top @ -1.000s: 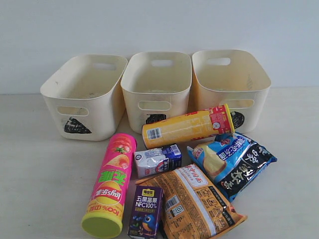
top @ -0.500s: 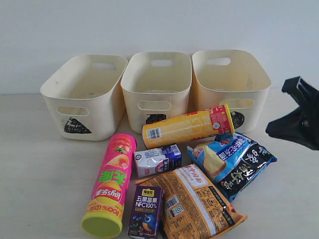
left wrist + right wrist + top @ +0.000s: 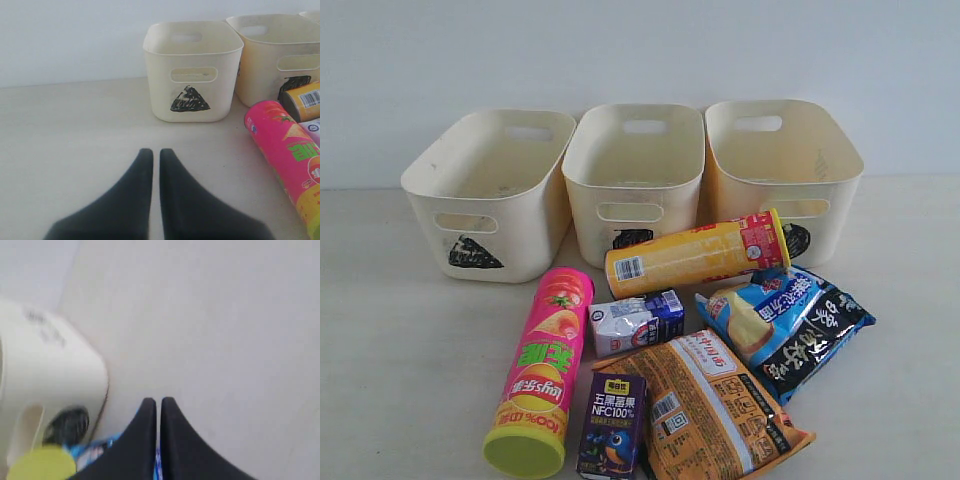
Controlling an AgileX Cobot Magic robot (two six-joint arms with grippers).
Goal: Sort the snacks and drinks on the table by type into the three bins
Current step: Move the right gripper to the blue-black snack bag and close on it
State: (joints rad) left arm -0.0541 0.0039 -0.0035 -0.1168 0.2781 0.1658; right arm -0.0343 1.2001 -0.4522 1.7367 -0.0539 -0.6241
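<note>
While all three cream bins stand empty, the left pincer and right pincer are closed (holding nothing).

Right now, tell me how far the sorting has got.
Done: nothing; the triangle bin, middle bin and right bin show no items inside. In hand: nothing; the left gripper and right gripper are shut and empty. Left: all six, on the table: pink tube, yellow tube, orange bag, blue-and-black bag, purple carton, white-and-blue carton.
</note>
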